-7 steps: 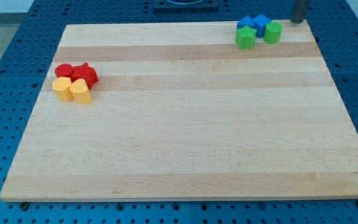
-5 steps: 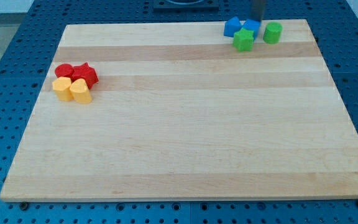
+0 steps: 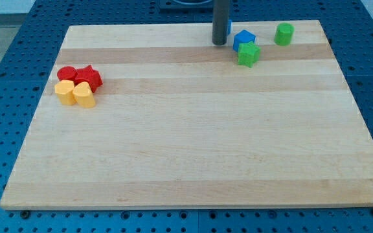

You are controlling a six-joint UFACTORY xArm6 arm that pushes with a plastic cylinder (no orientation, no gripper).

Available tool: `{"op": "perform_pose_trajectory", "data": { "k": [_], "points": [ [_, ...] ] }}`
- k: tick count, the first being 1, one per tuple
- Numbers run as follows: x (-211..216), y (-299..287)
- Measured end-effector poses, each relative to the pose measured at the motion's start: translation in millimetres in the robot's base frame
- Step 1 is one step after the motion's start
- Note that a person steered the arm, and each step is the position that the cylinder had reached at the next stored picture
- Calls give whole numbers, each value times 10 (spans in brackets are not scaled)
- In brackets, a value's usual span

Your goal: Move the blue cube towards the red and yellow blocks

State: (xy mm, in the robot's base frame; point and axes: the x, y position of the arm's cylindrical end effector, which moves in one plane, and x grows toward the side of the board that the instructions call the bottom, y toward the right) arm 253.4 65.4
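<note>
Blue cube (image 3: pixel 243 39): sits near the counter's top edge, right of centre, well apart from the red and yellow cluster at the view's left.
Second blue block (image 3: pixel 228 27): only a sliver shows at the rod's right side, at about 10 o'clock from the blue cube; its shape cannot be made out.
Green star-like block (image 3: pixel 248 54): touching the blue cube at its 5 o'clock.
Green cylinder (image 3: pixel 283 33): stands alone at the cube's 3 o'clock, apart from it.
My tip (image 3: pixel 219 43): rests on the counter at the cube's 9 o'clock, just beside it; contact with the cube cannot be told.
Pincer: the arm carries none, only the dark rod; nothing is gripped.
Red blocks: a red cylinder (image 3: pixel 67 73) and a red star (image 3: pixel 90 77) side by side.
Yellow blocks: a yellow hexagon-like block (image 3: pixel 64 90) and a rounded yellow block (image 3: pixel 83 94), touching the reds at their 6 o'clock.
Counter (image 3: pixel 193 142): pale wooden board on a blue perforated base (image 3: pixel 5 71).
</note>
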Motion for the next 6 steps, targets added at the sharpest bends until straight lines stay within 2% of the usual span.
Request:
{"op": "perform_pose_trajectory", "data": {
  "k": [3,4,6],
  "points": [
    [-467,1089],
    [-292,1118],
    [330,342]
  ]
}}
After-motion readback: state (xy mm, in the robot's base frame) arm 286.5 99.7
